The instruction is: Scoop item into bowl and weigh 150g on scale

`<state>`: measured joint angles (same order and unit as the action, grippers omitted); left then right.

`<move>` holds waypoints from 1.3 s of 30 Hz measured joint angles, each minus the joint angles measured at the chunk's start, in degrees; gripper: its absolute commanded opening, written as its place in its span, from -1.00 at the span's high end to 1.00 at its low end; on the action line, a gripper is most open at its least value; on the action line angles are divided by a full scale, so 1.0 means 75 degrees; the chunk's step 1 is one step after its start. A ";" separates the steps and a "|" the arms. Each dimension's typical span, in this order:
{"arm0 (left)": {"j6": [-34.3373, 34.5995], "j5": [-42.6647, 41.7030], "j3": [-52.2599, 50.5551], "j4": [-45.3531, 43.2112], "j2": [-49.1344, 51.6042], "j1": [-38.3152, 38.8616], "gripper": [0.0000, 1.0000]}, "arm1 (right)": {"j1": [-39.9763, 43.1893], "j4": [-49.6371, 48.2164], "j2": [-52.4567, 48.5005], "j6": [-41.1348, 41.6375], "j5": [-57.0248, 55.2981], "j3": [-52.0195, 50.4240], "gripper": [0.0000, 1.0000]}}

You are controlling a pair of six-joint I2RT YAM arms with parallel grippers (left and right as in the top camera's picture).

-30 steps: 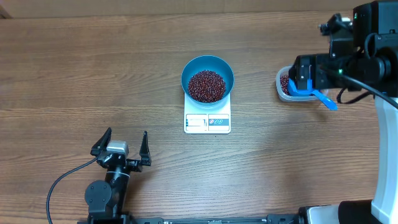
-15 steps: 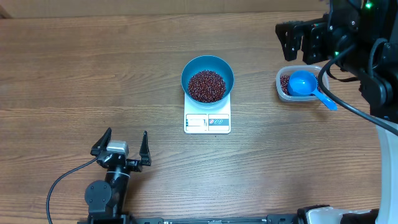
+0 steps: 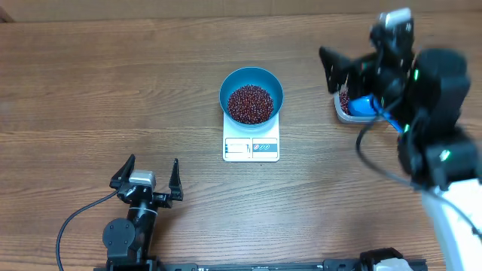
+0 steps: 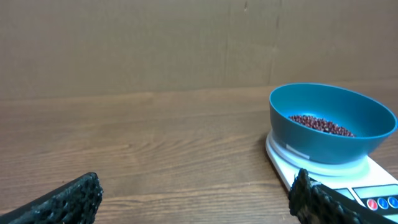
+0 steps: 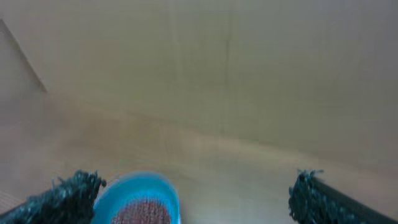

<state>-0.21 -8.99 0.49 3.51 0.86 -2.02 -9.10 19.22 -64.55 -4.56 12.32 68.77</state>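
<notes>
1. The table carries everything; the weighing spot is at its centre and the supply sits to the right, within reach of your right arm.
2. Your right gripper hangs above the supply, blurred in the overhead view; its jaws are spread wide and hold nothing.
3. Your left gripper rests near the front edge, well apart from the weighing spot; its fingers are spread and empty, so I judge nothing presses on the reading.
4. The bowl sits on the far part of the scale, leaving the display strip uncovered for you.
5. The clear tub holds the blue scoop, lying inside it and ungripped.
6. The beans heap in the bowl, with a few left in the tub; the display is too small to read, so check it before adding more.
</notes>
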 measured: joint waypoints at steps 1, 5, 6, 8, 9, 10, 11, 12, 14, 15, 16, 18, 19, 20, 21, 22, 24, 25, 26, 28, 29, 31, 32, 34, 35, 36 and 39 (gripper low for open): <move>0.0000 0.0000 0.0000 -0.0003 -0.0003 0.0000 -0.99 | 0.0000 -0.0866 0.0323 0.0006 0.0082 -0.0685 -1.00; 0.0000 0.0000 0.0000 -0.0003 -0.0003 0.0000 -0.99 | 0.0000 -0.3695 0.1408 0.0006 0.0251 -0.2906 -1.00; 0.0000 0.0000 0.0000 -0.0003 -0.0003 0.0000 -0.99 | 0.0000 -0.4409 0.1714 0.0003 0.0283 -0.3535 -1.00; 0.0000 0.0000 0.0000 0.0000 -0.0003 0.0000 -0.99 | 0.0000 -0.5601 0.2314 0.0003 0.0329 -0.4753 -1.00; 0.0000 0.0000 0.0000 0.0000 -0.0003 0.0000 -0.99 | 0.0000 -0.5933 0.2538 0.0012 0.0344 -0.5219 -1.00; 0.0000 0.0000 0.0000 0.0000 -0.0003 0.0000 -0.99 | 0.0000 -0.6356 0.2809 0.0006 0.0341 -0.5759 -1.00; 0.0000 0.0000 0.0000 0.0003 -0.0003 0.0000 -0.99 | 0.0000 -0.6543 0.3051 0.0006 0.0347 -0.6178 -1.00; 0.0000 0.0000 0.0000 0.0000 -0.0003 0.0000 -0.99 | 0.0000 -0.6706 0.3322 0.0000 0.0356 -0.6604 -1.00; 0.0000 0.0000 0.0000 0.0003 -0.0003 0.0000 -0.99 | 0.0000 -0.6764 0.3818 0.0003 0.0358 -0.7248 -1.00; 0.0000 0.0000 0.0000 0.0003 -0.0003 0.0000 -0.99 | 0.0000 -0.6732 0.4135 0.0000 0.0326 -0.7545 -1.00; 0.0000 0.0000 0.0000 0.0003 -0.0003 0.0000 -0.99 | 0.0000 -0.6659 0.4374 0.0000 0.0312 -0.7769 -1.00; 0.0000 0.0000 0.0000 0.0000 -0.0003 0.0000 -0.99 | 0.0000 -0.6207 0.4896 -0.0003 0.0251 -0.8032 -1.00; 0.0000 0.0000 0.0000 0.0000 -0.0003 0.0000 -0.99 | 0.0000 -0.5965 0.5144 0.0003 0.0236 -0.8134 -1.00; 0.0000 0.0000 0.0000 0.0000 -0.0003 0.0000 -0.99 | 0.0003 -0.5563 0.5447 -0.0003 0.0221 -0.8233 -1.00; 0.0000 0.0000 0.0000 0.0000 -0.0003 0.0000 -0.99 | 0.0003 -0.5266 0.5665 -0.0003 0.0213 -0.8291 -1.00; 0.0000 0.0000 0.0000 0.0003 -0.0003 0.0000 -0.99 | 0.0017 -0.4978 0.5863 -0.0003 0.0187 -0.8344 -1.00; 0.0000 0.0000 0.0000 0.0003 -0.0003 0.0000 -0.99 | 0.0032 -0.4514 0.6260 0.0000 0.0157 -0.8463 -1.00; 0.0000 0.0000 0.0000 0.0003 -0.0003 0.0000 -0.99 | 0.0064 -0.4304 0.6435 0.0000 0.0131 -0.8521 -1.00; 0.0000 0.0000 0.0000 0.0000 -0.0003 0.0000 -0.99 | 0.0090 -0.4132 0.6569 -0.0006 0.0099 -0.8565 -1.00; 0.0000 0.0000 0.0000 0.0000 -0.0003 0.0000 -0.99 | 0.0137 -0.3791 0.6828 -0.0003 -0.0023 -0.8655 -1.00; 0.0000 0.0000 0.0000 0.0000 -0.0003 0.0000 -0.99 | 0.0154 -0.3628 0.6953 -0.0006 -0.0082 -0.8705 -1.00; 0.0000 0.0000 0.0000 0.0003 -0.0003 0.0000 -0.99 | 0.0160 -0.3433 0.7178 -0.0015 -0.0195 -0.8821 -1.00; 0.0000 0.0000 0.0000 0.0000 -0.0003 0.0000 -0.99 | 0.0160 -0.3398 0.7280 -0.0020 -0.0239 -0.8888 -1.00; 0.0000 0.0000 0.0000 0.0003 -0.0003 0.0000 -0.99 | 0.0160 -0.3034 0.7528 -0.0015 -0.0347 -0.8988 -1.00; 0.0000 0.0000 0.0000 0.0000 -0.0003 0.0000 -0.99 | 0.0160 -0.2873 0.7612 -0.0020 -0.0391 -0.9020 -1.00; 0.0000 0.0000 0.0000 0.0000 -0.0003 0.0000 -0.99 | 0.0163 -0.2725 0.7679 -0.0017 -0.0425 -0.9025 -1.00; 0.0000 0.0000 0.0000 0.0003 -0.0003 0.0000 -0.99 | 0.0216 -0.2334 0.7938 -0.0017 -0.0545 -0.9025 -1.00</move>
<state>-0.21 -8.99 0.49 3.53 0.84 -2.02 -7.49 1.72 -5.02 -4.69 8.23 1.08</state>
